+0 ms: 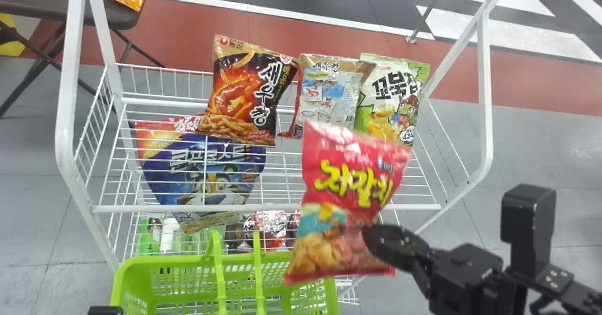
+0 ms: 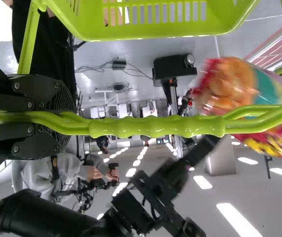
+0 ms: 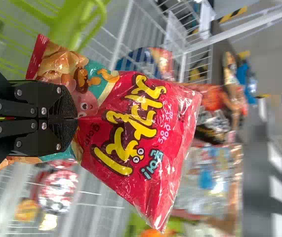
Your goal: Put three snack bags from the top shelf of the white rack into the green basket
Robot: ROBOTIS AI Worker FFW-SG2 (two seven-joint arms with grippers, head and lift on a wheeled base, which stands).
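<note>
"red snack bag [image 1: 350, 178] and right gripper [image 1: 378, 244] loomed closest to the head camera. what was the gripper doing?"

"its fingers were closed on the bag's lower part. the bag hung between the top shelf [image 1: 263, 208] of the white rack [image 1: 64, 117] and the green basket [image 1: 174, 260]."

"and the left gripper [image 2: 64, 117]?"

"shut round the basket's handle [image 2: 155, 127], probably to steady it."

"which step was that, then?"

"the carry, i judged, with the drop to follow. the next move called for shifting the bag inward over the opening, lowering it past the rim and handles, then letting go."

"was anything hard to make out?"

"plenty. the bottom edge cut off the basket, so i couldn't tell what lay deeper in, or which of the three this was. the red bag hid a lower corner of the green snack bag [image 1: 392, 94]. wires crossed the blue snack bag [image 1: 202, 164], and the packs [image 1: 268, 225] lower down were half hidden."
</note>
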